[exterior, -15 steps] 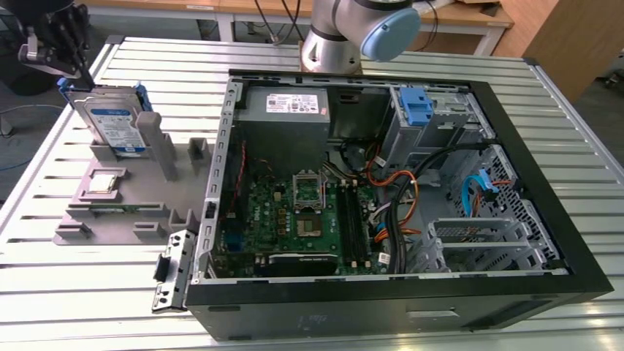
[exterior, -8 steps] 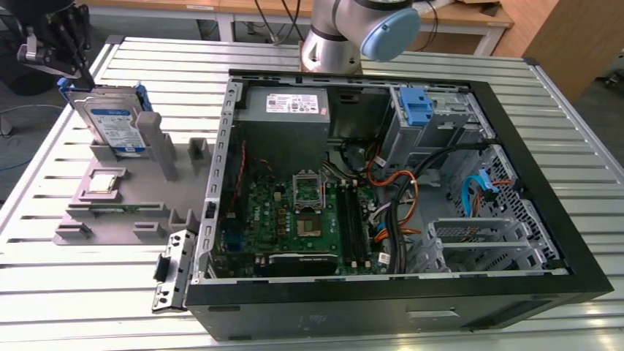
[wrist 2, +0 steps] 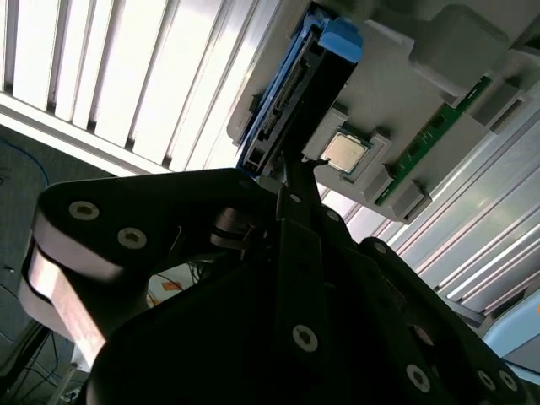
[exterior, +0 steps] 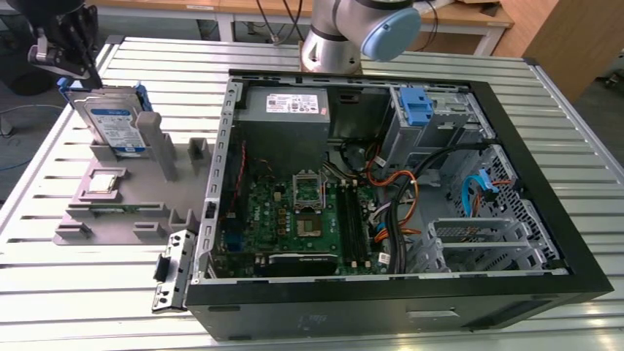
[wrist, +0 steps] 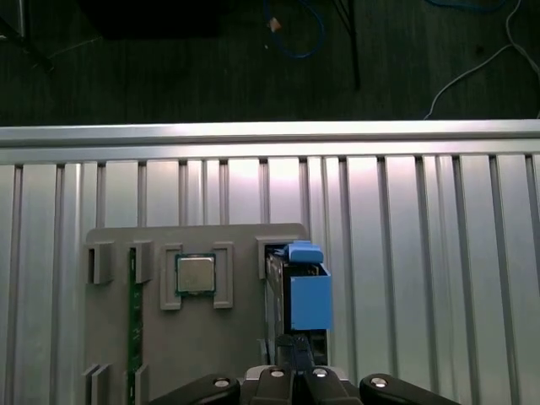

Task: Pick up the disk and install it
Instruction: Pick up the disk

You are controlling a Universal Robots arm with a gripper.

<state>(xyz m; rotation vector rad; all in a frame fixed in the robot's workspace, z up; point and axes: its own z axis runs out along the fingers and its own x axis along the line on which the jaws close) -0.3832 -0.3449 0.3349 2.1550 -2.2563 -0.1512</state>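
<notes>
Disk point(exterior: 115, 123): flat silver drive with a white and dark blue label and a blue plastic carrier around its edges. It stands upright on edge in a slot at the far end of the grey holder point(exterior: 117, 216), on the exterior view's left, label face toward that camera. It is outside the open case point(exterior: 390, 307), not touching it. In the first wrist view the disk point(wrist: 308, 299) shows edge-on, blue carrier uppermost. In the second wrist view its connector edge point(wrist 2: 291, 93) shows.
</notes>
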